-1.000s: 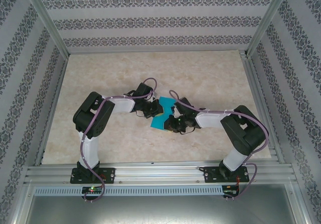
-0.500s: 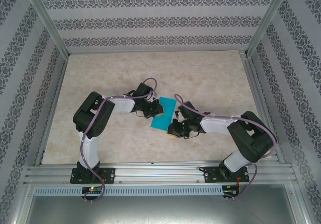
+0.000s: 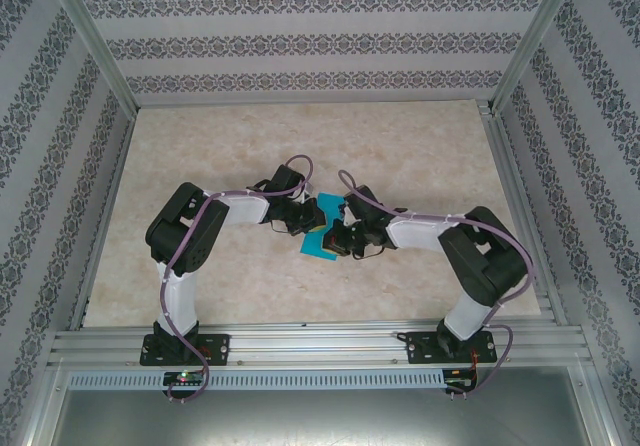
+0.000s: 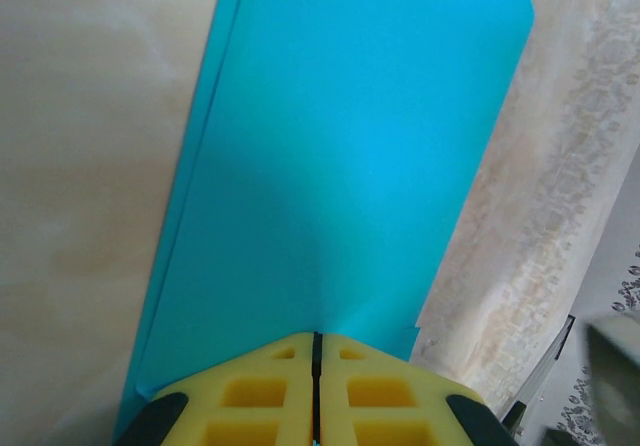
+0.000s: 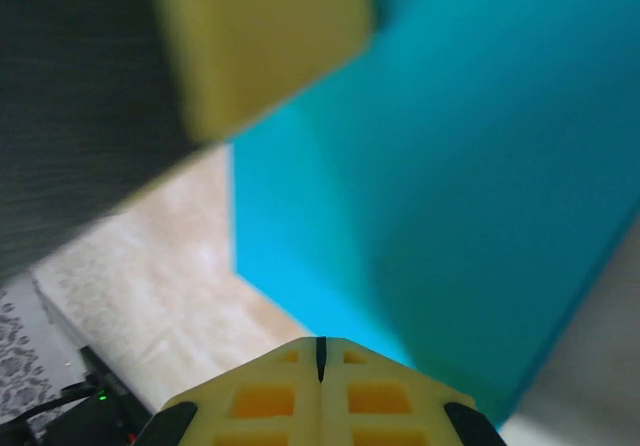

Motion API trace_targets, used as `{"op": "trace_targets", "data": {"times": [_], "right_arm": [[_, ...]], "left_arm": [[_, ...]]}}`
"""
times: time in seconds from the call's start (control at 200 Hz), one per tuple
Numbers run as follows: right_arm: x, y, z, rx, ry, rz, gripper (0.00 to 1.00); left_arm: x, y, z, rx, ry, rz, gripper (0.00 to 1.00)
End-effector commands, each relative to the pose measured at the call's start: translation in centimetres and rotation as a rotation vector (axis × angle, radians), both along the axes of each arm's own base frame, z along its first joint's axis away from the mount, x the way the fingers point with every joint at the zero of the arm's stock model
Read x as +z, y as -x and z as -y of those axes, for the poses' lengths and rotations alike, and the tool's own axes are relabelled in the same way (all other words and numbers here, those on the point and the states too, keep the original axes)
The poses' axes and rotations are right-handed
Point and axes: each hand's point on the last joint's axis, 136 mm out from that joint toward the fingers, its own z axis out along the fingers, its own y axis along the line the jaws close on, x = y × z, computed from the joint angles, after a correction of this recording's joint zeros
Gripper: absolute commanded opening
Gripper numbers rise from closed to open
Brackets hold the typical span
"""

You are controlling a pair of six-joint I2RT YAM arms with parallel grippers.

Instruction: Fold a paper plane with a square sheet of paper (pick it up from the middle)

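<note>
The square sheet of paper (image 3: 321, 250) is turquoise-blue and lies folded double at the table's middle, between the two grippers. My left gripper (image 3: 307, 222) is nearly shut on the sheet's left edge. In the left wrist view the sheet (image 4: 340, 146) runs straight into the nearly closed yellow tips of the left gripper (image 4: 316, 338), with two layers showing along its left side. My right gripper (image 3: 338, 234) is shut and sits over the sheet's right part. In the right wrist view its closed tips (image 5: 320, 343) meet the paper's (image 5: 460, 186) near edge. I cannot tell whether they pinch it.
The marble-look table (image 3: 300, 136) stretches open behind the arms. Patterned walls (image 3: 300, 46) enclose three sides, and an aluminium rail (image 3: 320, 344) runs along the near edge. A blurred yellow finger of the left gripper (image 5: 260, 36) stands close above the paper.
The right gripper drew back off the paper to the right, then came in again further left over it and shut. The left gripper held still on the sheet.
</note>
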Motion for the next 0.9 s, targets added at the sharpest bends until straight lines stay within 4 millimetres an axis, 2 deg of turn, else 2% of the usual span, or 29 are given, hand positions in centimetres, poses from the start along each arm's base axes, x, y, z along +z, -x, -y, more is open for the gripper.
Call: {"op": "trace_targets", "data": {"times": [0.0, 0.11, 0.225, 0.29, 0.465, 0.545, 0.669, 0.789, 0.899], "right_arm": [[-2.0, 0.5, 1.4, -0.016, 0.058, -0.05, 0.0], [-3.6, 2.0, 2.8, -0.02, 0.096, -0.091, 0.0], [-3.7, 2.5, 3.2, -0.022, 0.077, -0.099, 0.0], [-3.1, 2.3, 2.9, -0.013, 0.044, -0.086, 0.01], [1.0, 0.2, 1.1, -0.004, -0.07, 0.008, 0.03], [1.6, -0.5, 0.9, -0.007, -0.072, 0.027, 0.03], [0.4, -0.7, 1.2, -0.019, -0.044, 0.008, 0.03], [-2.1, 0.4, 2.3, -0.027, 0.013, -0.043, 0.03], [-3.5, 1.5, 3.1, -0.031, 0.037, -0.079, 0.03]], "left_arm": [[-3.1, 1.0, -1.6, 0.011, -0.091, -0.065, 0.1], [-2.9, 0.9, -1.5, 0.009, -0.093, -0.061, 0.1], [-2.8, 0.8, -1.5, 0.005, -0.093, -0.054, 0.1], [-2.6, 0.7, -1.5, 0.006, -0.093, -0.049, 0.1], [-2.7, 0.6, -1.5, 0.014, -0.093, -0.052, 0.1], [-2.7, 0.6, -1.4, 0.014, -0.092, -0.05, 0.1], [-2.6, 0.7, -1.4, 0.011, -0.088, -0.053, 0.1], [-2.4, 0.6, -1.4, 0.009, -0.088, -0.047, 0.1], [-2.4, 0.5, -1.5, 0.014, -0.094, -0.042, 0.1]]}}
